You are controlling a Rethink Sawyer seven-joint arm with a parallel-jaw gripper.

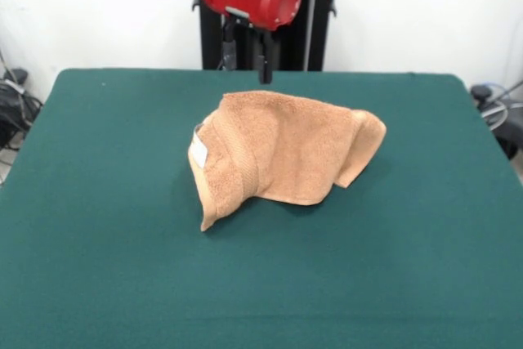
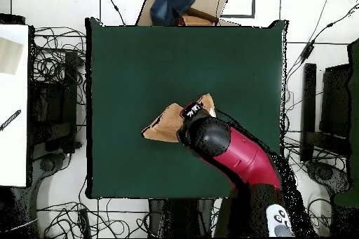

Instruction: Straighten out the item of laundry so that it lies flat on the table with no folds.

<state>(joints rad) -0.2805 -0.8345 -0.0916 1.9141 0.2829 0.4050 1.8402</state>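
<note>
Claw fully open above towel's far edge, towel rumpled mid-table, bare felt all round.

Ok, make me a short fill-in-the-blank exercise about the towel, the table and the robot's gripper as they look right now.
1. The towel lies ____ in a heap, not flat.
2. The table top is dark ____.
3. The small label on the towel is ____.
4. The gripper hangs ____ the towel without touching it.

Missing words: crumpled; green; white; above
</note>
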